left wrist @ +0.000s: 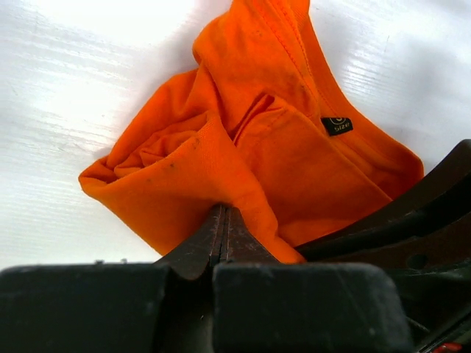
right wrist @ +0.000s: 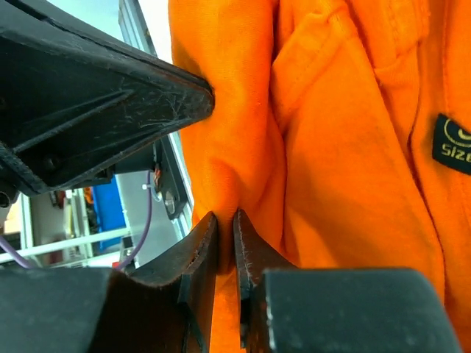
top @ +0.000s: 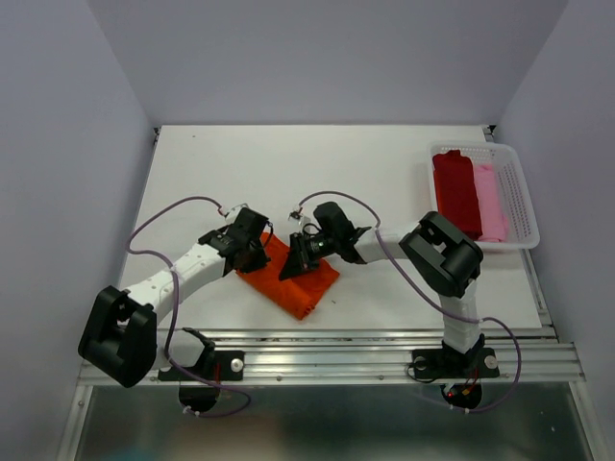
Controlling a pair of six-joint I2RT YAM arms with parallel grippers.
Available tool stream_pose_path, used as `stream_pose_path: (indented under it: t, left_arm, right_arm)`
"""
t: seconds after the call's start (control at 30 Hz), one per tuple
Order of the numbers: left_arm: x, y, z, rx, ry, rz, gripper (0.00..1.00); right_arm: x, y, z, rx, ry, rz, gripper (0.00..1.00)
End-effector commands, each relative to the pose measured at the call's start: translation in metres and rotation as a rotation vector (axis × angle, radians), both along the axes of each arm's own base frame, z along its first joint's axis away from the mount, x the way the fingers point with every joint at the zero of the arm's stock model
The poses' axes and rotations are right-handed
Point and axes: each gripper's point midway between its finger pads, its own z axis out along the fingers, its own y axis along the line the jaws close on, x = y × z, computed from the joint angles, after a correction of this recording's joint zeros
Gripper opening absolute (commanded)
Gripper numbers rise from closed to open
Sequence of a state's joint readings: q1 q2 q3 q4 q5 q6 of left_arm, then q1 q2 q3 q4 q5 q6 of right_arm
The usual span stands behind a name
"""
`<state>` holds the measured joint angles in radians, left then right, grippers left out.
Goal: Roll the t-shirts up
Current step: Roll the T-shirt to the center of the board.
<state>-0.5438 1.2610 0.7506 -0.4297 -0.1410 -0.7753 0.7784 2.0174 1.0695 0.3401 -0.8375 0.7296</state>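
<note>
— Where's the orange shirt (top: 288,277)?
— Bunched on the desk (top: 384,163), near the front. The left gripper (left wrist: 223,213) is clenched on a fold, and the right gripper (right wrist: 224,220) nips another. It looks soft and floppy; I'd hold the edges.

Small black sewn tag (left wrist: 336,126) sat on orange t-shirt (left wrist: 294,169), ahead and right of left gripper (left wrist: 223,219). It showed pale ring logo above word "size". In right wrist view, same tag lay far right of right gripper (right wrist: 225,224), clipped by frame edge, "size" partly readable. No other text was legible.
</note>
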Motion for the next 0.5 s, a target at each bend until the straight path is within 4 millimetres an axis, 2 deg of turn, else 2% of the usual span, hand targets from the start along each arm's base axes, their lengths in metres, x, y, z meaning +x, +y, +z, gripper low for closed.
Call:
stream_pose_path:
  t: [0.0, 0.1, 0.2, 0.3, 0.33, 0.37, 0.47]
  left_arm:
    - [0.017, 0.004, 0.022, 0.028, -0.089, 0.007, 0.00]
    - [0.019, 0.006, 0.021, 0.037, -0.090, 0.002, 0.00]
    - [0.017, 0.007, 0.010, 0.048, -0.070, -0.004, 0.00]
    - [0.014, 0.006, 0.001, 0.047, -0.050, -0.008, 0.00]
    - [0.015, 0.006, -0.001, 0.043, -0.051, -0.008, 0.00]
    - [0.014, 0.006, -0.004, 0.045, -0.045, -0.009, 0.00]
    - [0.014, 0.006, -0.011, 0.046, -0.035, -0.012, 0.00]
  right_arm:
    - [0.010, 0.000, 0.009, -0.008, -0.065, -0.008, 0.18]
    - [0.013, -0.002, 0.006, -0.024, -0.074, -0.028, 0.26]
    - [0.020, -0.005, 0.015, -0.046, -0.131, -0.061, 0.28]
    - [0.029, -0.010, 0.025, -0.089, -0.202, -0.086, 0.39]
    - [0.033, -0.011, 0.027, -0.103, -0.223, -0.102, 0.48]
    - [0.033, -0.014, 0.033, -0.111, -0.243, -0.104, 0.53]
    - [0.038, -0.020, 0.049, -0.125, -0.298, -0.128, 0.54]
